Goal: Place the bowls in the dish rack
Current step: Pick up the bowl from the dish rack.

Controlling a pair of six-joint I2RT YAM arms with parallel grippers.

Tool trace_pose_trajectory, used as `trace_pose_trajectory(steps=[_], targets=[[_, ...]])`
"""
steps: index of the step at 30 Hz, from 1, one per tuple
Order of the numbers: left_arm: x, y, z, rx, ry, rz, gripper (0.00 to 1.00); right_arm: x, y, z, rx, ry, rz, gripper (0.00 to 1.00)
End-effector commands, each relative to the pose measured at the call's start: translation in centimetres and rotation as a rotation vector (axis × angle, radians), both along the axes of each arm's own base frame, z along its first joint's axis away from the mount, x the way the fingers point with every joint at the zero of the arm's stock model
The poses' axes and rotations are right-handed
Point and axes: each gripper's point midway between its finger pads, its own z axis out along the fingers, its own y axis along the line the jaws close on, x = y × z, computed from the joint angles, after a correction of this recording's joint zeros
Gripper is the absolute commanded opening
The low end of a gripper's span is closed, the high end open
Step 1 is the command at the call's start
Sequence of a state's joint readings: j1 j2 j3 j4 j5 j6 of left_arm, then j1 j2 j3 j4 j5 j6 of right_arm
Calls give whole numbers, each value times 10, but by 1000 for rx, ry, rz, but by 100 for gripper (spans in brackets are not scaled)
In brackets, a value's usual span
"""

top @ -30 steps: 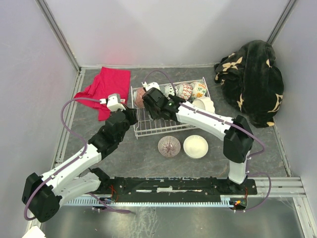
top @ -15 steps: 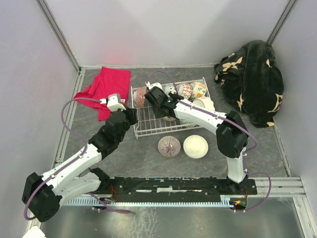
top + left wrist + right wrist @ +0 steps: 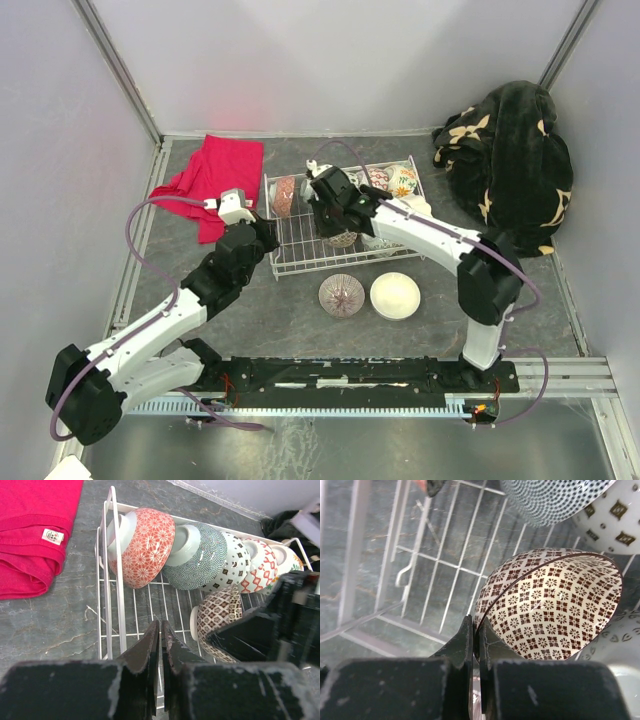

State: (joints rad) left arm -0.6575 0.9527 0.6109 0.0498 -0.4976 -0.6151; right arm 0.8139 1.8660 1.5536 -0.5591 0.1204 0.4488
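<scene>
The white wire dish rack (image 3: pixel 290 256) holds a back row of bowls on edge, led by a red lattice bowl (image 3: pixel 285 195) (image 3: pixel 142 547) and a teal dotted one (image 3: pixel 200 557). In front of that row a brown-patterned bowl (image 3: pixel 341 238) (image 3: pixel 555 605) (image 3: pixel 220 617) stands tilted on the rack's wires. My right gripper (image 3: pixel 335 212) (image 3: pixel 476 625) is shut on that bowl's rim, one finger inside and one outside. My left gripper (image 3: pixel 265 236) (image 3: pixel 160 627) is shut on nothing, over the rack's front left corner.
Two bowls sit on the table in front of the rack: a purple-patterned one (image 3: pixel 341 295) and a plain white one (image 3: pixel 395 296). Another white bowl (image 3: pixel 415 210) lies at the rack's right end. A red cloth (image 3: pixel 215 175) is left of the rack, a black floral blanket (image 3: pixel 510 160) at the far right.
My right gripper has closed from open onto the brown-patterned bowl's rim. The left arm has not moved.
</scene>
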Motion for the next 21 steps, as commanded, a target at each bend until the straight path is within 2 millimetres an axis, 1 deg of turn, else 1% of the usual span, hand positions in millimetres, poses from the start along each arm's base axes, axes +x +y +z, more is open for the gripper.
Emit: trace_pose_trajectory(steps=[1,3,5,7,9,10,12,15,21], targets=[[8,4,18,11,-53,29,11,-3,23,80,307,-92,63,1],[8,4,17,13,-51,30,11,-10,27,90,394,-56,93,1],[8,4,17,12,-51,28,11,-15,29,95,464,-19,114,1],[8,4,17,14,-51,29,11,-17,29,99,539,12,125,1],[8,4,16,16,-49,28,11,-15,23,101,604,42,123,1],[9,3,16,17,-47,27,11,-17,22,98,637,65,128,1],[10,2,14,22,-41,23,11,-10,14,94,713,104,116,1],[12,0,10,31,-31,19,11,-4,8,85,817,166,113,1],[15,-2,2,50,-13,18,11,5,6,69,923,242,97,1]])
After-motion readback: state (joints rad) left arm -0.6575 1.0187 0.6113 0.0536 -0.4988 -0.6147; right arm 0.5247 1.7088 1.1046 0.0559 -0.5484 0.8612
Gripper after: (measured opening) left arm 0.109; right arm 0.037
